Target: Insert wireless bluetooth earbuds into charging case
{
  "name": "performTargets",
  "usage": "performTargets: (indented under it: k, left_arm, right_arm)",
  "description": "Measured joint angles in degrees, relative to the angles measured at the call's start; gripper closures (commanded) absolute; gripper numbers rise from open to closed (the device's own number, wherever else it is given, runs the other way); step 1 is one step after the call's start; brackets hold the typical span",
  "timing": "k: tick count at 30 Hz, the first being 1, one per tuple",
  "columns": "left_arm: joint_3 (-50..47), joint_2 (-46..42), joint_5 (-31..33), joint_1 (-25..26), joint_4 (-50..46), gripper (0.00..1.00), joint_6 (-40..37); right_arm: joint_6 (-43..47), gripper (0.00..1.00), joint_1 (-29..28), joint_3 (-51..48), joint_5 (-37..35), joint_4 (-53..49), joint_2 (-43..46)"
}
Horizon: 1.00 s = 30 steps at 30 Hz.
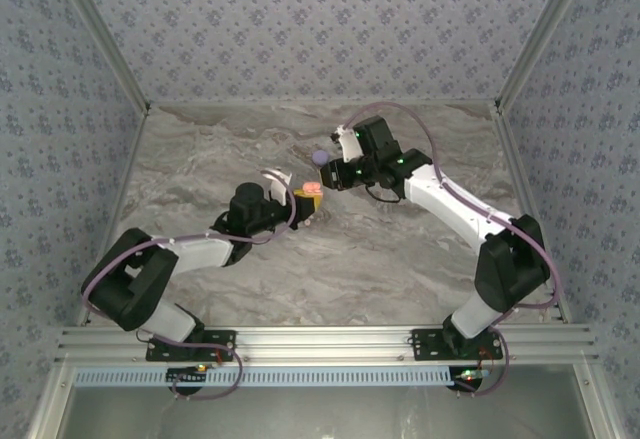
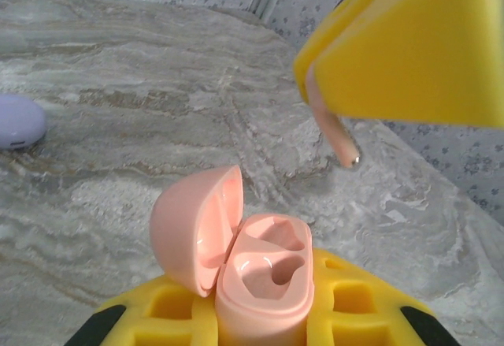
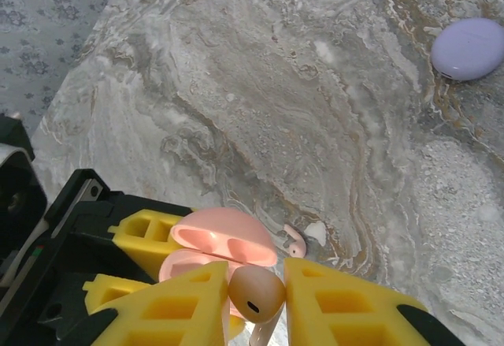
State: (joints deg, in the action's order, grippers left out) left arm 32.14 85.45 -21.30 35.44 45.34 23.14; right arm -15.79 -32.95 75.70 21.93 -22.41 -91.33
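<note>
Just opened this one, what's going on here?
The left end effector grips a pink charging case with its lid tipped back; both sockets look empty. The right end effector pinches a pink earbud close above the case, not yet seated. A second pink earbud lies on the table beside the case. A closed lilac case sits farther off on the table.

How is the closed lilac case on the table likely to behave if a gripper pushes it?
The lilac case looks smooth and rounded, so it would probably slide or spin rather than tip. Its curved edge lies low on the table, so a pinch grip may slip off.
</note>
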Motion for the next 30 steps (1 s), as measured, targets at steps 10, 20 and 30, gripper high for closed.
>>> performTargets:
  k: [10, 20, 30]
  left_arm:
    - [2.95, 0.7, -0.61, 0.74, 1.86, 0.94, 2.49]
    - [3.08, 1.25, -1.51, 1.11, 2.08, 0.94, 3.1]
    - [3.52, 1.25, -2.34, 1.4, 3.28, 0.93, 4.24]
  right_arm:
    - [0.15, 0.76, -0.83, 0.0, -0.02, 0.63, 2.58]
    - [0.15, 0.75, -1.33, 0.0, -0.2, 1.73, 2.73]
    - [0.15, 0.76, -1.36, 0.0, -1.11, 1.79, 2.73]
